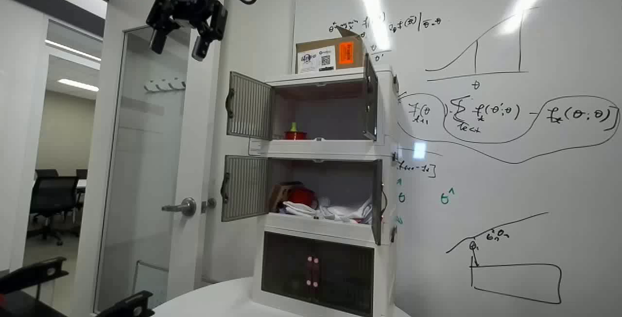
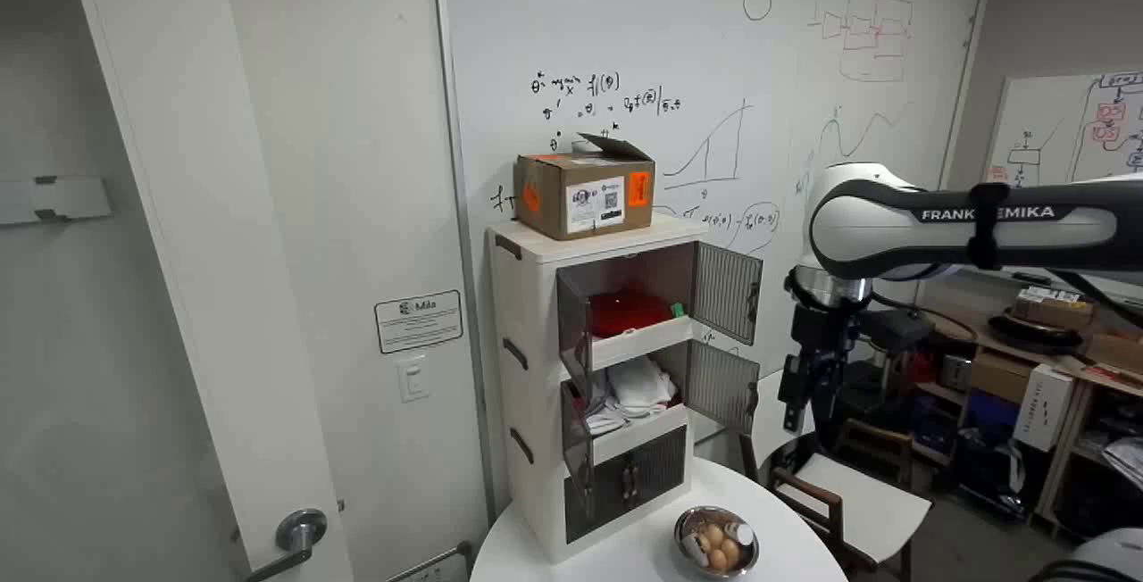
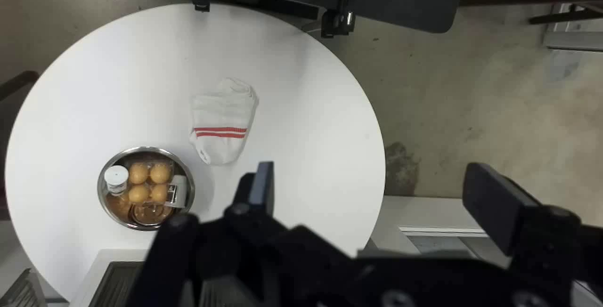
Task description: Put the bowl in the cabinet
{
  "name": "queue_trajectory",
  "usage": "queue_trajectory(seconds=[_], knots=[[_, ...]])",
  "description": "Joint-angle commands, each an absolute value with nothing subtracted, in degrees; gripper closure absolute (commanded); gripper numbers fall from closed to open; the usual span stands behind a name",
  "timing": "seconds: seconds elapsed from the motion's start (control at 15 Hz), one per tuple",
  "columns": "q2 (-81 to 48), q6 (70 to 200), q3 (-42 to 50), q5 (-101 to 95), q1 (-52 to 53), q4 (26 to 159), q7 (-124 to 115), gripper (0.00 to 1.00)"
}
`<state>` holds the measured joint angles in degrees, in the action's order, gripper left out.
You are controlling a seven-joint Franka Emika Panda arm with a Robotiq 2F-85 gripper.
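Observation:
The small white bowl does not show in any view. The cabinet [image 1: 311,148] is tall and white, and also stands in an exterior view [image 2: 536,359]. Both doors of its top and middle compartments are open; its dark bottom doors are shut. A red thing [image 1: 295,135] with a yellow-green tip sits in the top compartment. White cloths [image 1: 345,208] and another red thing [image 1: 302,195] fill the middle one. My gripper [image 1: 178,48] is open and empty, raised in the air away from the cabinet, fingers down. In the wrist view it [image 3: 367,175] hangs above the table's edge.
A round steel basin [image 3: 146,154] with egg-like balls and a white-capped bottle stands on the round white table [image 3: 311,133]. A white sock [image 3: 219,109] with red stripes lies beside it. A cardboard box [image 2: 545,198] tops the cabinet. A chair [image 2: 862,502] stands near the table.

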<state>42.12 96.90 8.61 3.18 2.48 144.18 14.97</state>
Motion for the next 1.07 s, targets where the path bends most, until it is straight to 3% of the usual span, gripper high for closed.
queue_trajectory(seconds=[0.0,0.33,0.67,1.0], knots=[[42.01,96.77,8.05,3.53,1.78,144.07,15.33,0.0],[37.26,105.19,7.67,2.93,2.41,143.7,16.27,0.0],[20.96,128.8,4.83,-2.48,1.65,141.51,15.61,0.0],[5.51,141.51,1.29,-18.85,-3.0,138.18,6.52,0.0]])
